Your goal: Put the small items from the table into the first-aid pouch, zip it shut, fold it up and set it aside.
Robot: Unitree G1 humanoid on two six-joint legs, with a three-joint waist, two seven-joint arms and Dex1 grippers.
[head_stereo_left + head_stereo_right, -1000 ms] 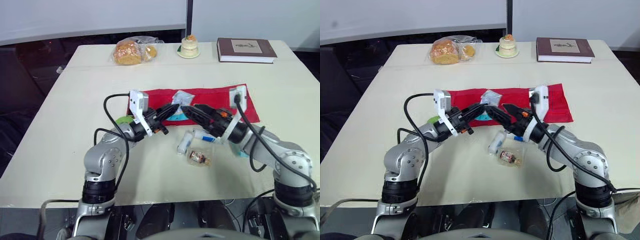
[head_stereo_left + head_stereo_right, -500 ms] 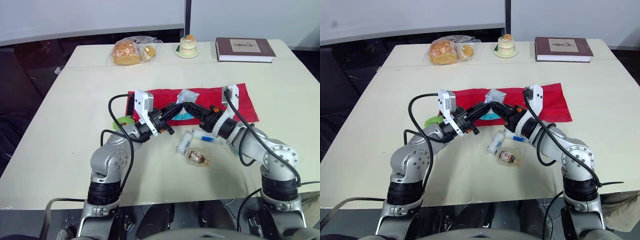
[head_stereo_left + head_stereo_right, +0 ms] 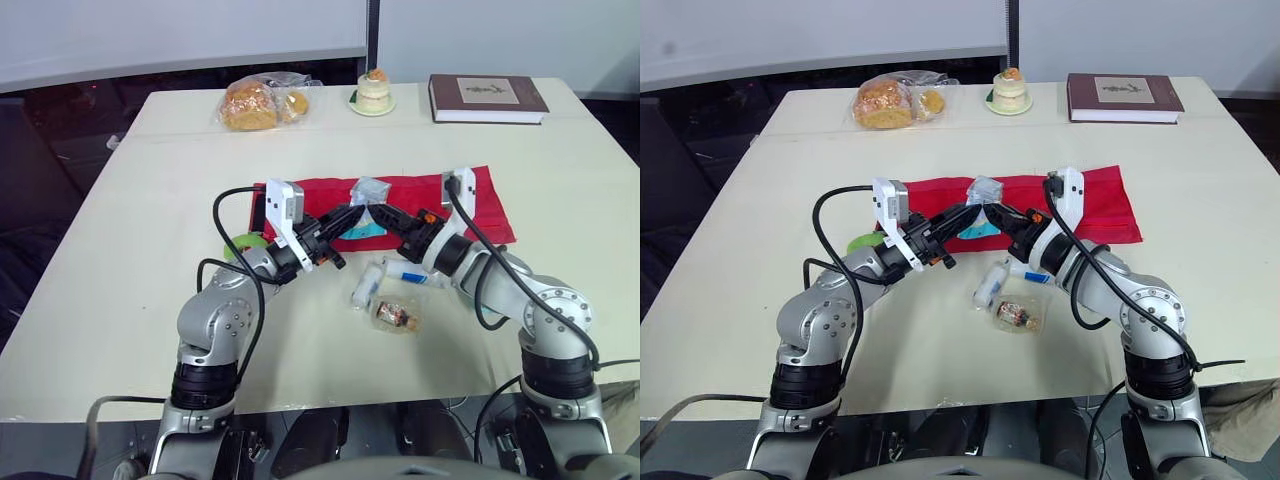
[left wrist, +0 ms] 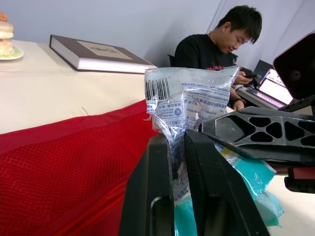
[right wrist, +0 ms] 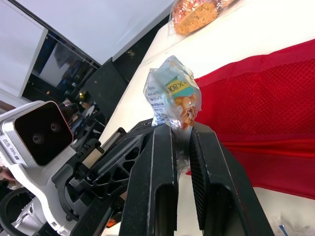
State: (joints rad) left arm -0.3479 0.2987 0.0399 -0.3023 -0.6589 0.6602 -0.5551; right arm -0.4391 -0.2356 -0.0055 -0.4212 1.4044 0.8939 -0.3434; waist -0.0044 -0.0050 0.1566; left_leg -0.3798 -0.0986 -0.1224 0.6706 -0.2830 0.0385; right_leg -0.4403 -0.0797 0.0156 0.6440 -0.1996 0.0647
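A small clear packet [image 3: 372,190] with printed paper inside is held up over the red first-aid pouch [image 3: 415,190], which lies flat mid-table. My left gripper [image 3: 358,212] pinches its middle from the left; the left wrist view shows the packet [image 4: 187,101] squeezed between the fingers [image 4: 157,162]. My right gripper [image 3: 381,213] meets it from the right, shut on the same packet [image 5: 172,91]. The packet's teal lower end hangs beneath. A white tube [image 3: 367,285], a blue-and-white tube [image 3: 412,273] and a clear bag with a brown item [image 3: 398,315] lie in front.
A green item [image 3: 243,243] sits behind my left forearm. Along the far edge stand a bag of bread [image 3: 256,101], a small cake on a plate [image 3: 377,92] and a brown book [image 3: 487,97]. A person [image 4: 216,44] sits beyond the table.
My right gripper came in from the right and shut on the packet my left gripper holds up. The head camera shifted slightly.
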